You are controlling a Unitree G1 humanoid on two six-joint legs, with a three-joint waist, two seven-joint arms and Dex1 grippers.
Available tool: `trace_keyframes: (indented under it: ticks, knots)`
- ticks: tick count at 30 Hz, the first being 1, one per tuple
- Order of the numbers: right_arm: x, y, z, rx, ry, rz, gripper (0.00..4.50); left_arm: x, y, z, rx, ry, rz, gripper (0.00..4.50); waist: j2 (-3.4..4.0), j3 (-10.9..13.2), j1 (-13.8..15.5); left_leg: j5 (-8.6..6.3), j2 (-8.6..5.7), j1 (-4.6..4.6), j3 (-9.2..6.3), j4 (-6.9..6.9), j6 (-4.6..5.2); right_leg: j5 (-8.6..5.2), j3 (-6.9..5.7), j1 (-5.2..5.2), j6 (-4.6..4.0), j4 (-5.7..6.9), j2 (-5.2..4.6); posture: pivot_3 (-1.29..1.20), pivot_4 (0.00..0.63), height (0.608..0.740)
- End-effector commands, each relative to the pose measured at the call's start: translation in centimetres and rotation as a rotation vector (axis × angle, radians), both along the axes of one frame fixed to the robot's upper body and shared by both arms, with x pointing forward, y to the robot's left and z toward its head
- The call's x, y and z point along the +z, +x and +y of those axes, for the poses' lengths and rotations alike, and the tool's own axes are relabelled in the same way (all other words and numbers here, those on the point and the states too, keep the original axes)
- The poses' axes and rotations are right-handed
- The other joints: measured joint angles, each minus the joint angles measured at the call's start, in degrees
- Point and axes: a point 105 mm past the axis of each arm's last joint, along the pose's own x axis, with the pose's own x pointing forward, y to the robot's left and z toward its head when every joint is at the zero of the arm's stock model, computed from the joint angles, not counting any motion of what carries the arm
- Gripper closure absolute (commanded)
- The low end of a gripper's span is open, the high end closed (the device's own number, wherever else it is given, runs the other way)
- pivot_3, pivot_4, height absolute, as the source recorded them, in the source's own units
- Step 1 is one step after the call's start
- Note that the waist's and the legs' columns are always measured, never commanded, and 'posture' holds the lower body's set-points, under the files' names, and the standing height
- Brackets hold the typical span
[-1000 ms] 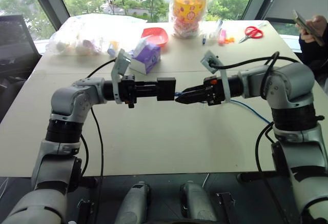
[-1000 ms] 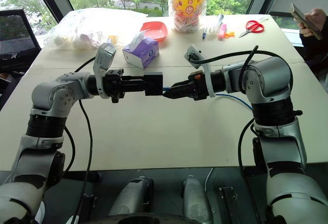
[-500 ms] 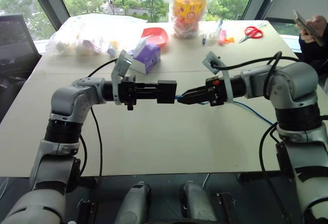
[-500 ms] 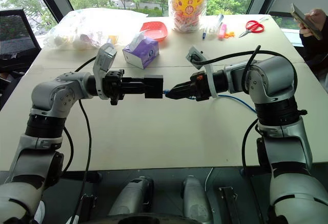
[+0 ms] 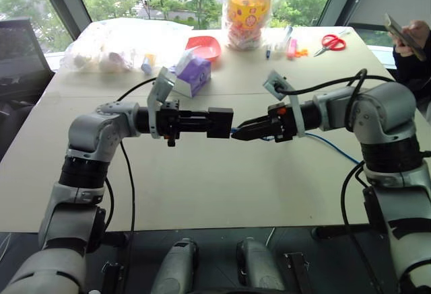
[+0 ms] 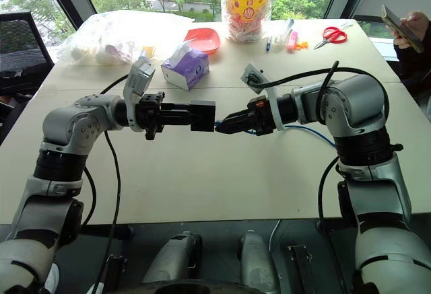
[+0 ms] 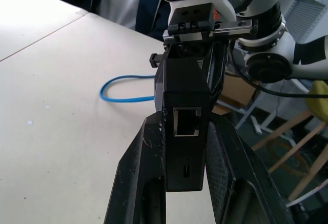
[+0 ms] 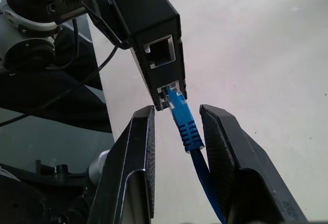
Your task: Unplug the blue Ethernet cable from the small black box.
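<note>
Above the near half of the table (image 5: 202,186), the left claw (image 5: 214,121) was clamped on the small black box (image 5: 219,122), holding it level in the air with its ports facing the right claw (image 8: 177,131). That claw's jaws stood narrowly apart, straddling the blue Ethernet cable (image 8: 184,126) just behind the plug, seemingly not yet pinching it. The plug remained seated in the box's lower port. The cable's axis ran straight away from the box into the right claw, the nearer one to pull.
</note>
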Motion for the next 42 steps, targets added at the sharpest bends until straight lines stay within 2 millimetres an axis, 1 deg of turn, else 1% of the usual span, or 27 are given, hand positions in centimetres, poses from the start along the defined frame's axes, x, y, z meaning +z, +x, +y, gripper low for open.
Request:
trace_keyframes:
  ticks: [1, 8, 10, 11, 12, 20, 25, 29, 32, 34, 35, 36, 37, 38, 42]
  knots:
    - [1.66, -0.55, 0.38, 0.042, 0.012, -0.06, 3.07, 0.6, -0.19, -0.01, -0.008, 0.001, -0.056, 4.05, 0.0, 0.0, 0.01, 0.0, 0.0, 0.0, 0.0, 0.0, 0.0, 0.0, 0.0, 0.0, 0.0, 0.0, 0.0, 0.0, 0.15, 0.74]
    - [1.7, -0.57, 0.43, 0.045, 0.012, -0.062, 3.07, 0.65, -0.25, -0.17, -0.013, -0.003, -0.059, 4.05, 0.0, 0.0, 0.01, 0.0, 0.0, 0.0, 0.0, 0.0, 0.0, 0.0, 0.0, 0.0, 0.0, 0.0, 0.0, 0.0, 0.15, 0.74]
    - [1.67, -0.58, 0.57, 0.049, 0.012, -0.064, 3.61, 0.59, -0.31, -0.21, -0.016, -0.002, -0.061, 4.05, 0.0, 0.0, 0.0, 0.0, 0.0, 0.0, 0.0, 0.0, 0.0, 0.0, 0.0, 0.0, 0.0, 0.0, 0.0, 0.0, 0.15, 0.74]
    - [1.66, -0.58, 0.63, 0.05, 0.012, -0.065, 3.96, 0.56, -0.35, -0.22, -0.017, -0.001, -0.062, 4.05, 0.0, 0.0, 0.0, 0.0, 0.0, 0.0, 0.0, 0.0, 0.0, 0.0, 0.0, 0.0, 0.0, 0.0, 0.0, 0.0, 0.15, 0.74]
    - [1.69, -0.57, 0.71, 0.051, 0.013, -0.066, 4.43, 0.55, -0.36, -0.23, -0.018, -0.001, -0.062, 4.05, 0.0, 0.0, 0.0, 0.0, 0.0, 0.0, 0.0, 0.0, 0.0, 0.0, 0.0, 0.0, 0.0, 0.0, 0.0, 0.0, 0.15, 0.74]
    - [1.73, -0.55, 0.83, 0.056, 0.013, -0.07, 4.48, 0.52, -0.5, -0.15, -0.025, 0.002, -0.063, 4.05, 0.0, 0.0, 0.0, 0.0, 0.0, 0.0, 0.0, 0.0, 0.0, 0.0, 0.0, 0.0, 0.0, 0.0, 0.0, 0.0, 0.15, 0.74]
    - [1.71, -0.63, 0.86, 0.064, 0.005, -0.069, 4.48, 0.21, -0.98, -0.01, -0.049, 0.018, -0.057, 4.05, 0.0, 0.0, -0.04, 0.0, 0.0, 0.0, 0.0, 0.0, 0.01, 0.0, 0.0, -0.01, 0.0, 0.0, 0.0, 0.0, 0.15, 0.74]
    - [1.44, -0.72, 0.93, 0.091, -0.019, -0.145, 4.48, 0.34, -0.85, -0.02, -0.042, 0.013, -0.059, 4.05, 0.0, 0.0, -0.03, -0.01, 0.0, -0.01, 0.0, 0.0, 0.01, 0.0, 0.0, -0.01, 0.0, 0.0, 0.0, 0.0, 0.15, 0.74]
    - [1.28, -1.31, 1.01, 0.135, -0.018, -0.172, 4.48, 0.38, -0.81, -0.04, -0.041, 0.013, -0.061, 4.05, -0.01, 0.01, 0.05, -0.01, 0.0, -0.01, 0.0, 0.0, 0.01, -0.01, 0.0, 0.0, 0.01, -0.01, 0.0, 0.0, 0.15, 0.74]
    - [1.36, -1.4, 1.07, 0.143, -0.008, -0.188, 3.62, 0.4, -0.82, -0.05, -0.041, 0.011, -0.061, 4.05, -0.01, 0.01, 0.04, -0.01, 0.0, -0.02, 0.0, 0.01, 0.01, -0.01, -0.01, 0.0, 0.01, -0.02, 0.0, 0.0, 0.15, 0.74]
    - [1.32, -1.15, 1.01, 0.126, -0.014, -0.197, 3.3, 0.4, -0.83, -0.05, -0.041, 0.011, -0.062, 4.05, -0.01, 0.01, 0.03, -0.01, 0.0, -0.02, 0.0, 0.01, 0.02, -0.01, -0.01, 0.0, 0.01, -0.02, 0.0, 0.0, 0.15, 0.74]
    - [1.24, -0.81, 0.92, 0.103, -0.021, -0.193, 2.82, 0.41, -0.84, -0.05, -0.041, 0.011, -0.062, 4.05, -0.01, 0.01, 0.03, -0.01, 0.0, -0.02, 0.0, 0.02, 0.02, -0.01, 0.0, 0.0, 0.01, -0.02, 0.0, 0.0, 0.15, 0.74]
    - [1.19, -0.7, 0.86, 0.095, -0.025, -0.189, 2.24, 0.41, -0.86, -0.06, -0.042, 0.011, -0.062, 4.05, -0.01, 0.01, 0.02, -0.01, 0.0, -0.01, 0.0, 0.02, 0.02, -0.01, 0.0, 0.0, 0.02, -0.02, 0.0, 0.0, 0.15, 0.74]
    - [1.18, -0.76, 0.83, 0.099, -0.025, -0.186, 1.86, 0.4, -0.86, -0.06, -0.042, 0.011, -0.062, 4.05, -0.01, 0.01, 0.0, -0.01, 0.01, -0.01, 0.0, 0.03, 0.02, -0.01, 0.0, 0.0, 0.01, -0.02, 0.0, 0.0, 0.15, 0.74]
    - [1.31, -1.0, 0.83, 0.112, -0.017, -0.176, 1.86, 0.4, -0.88, -0.09, -0.043, 0.012, -0.063, 4.05, -0.01, 0.01, 0.0, -0.01, 0.01, -0.01, 0.0, 0.04, 0.02, -0.01, 0.0, 0.0, 0.01, -0.01, 0.0, 0.0, 0.15, 0.74]
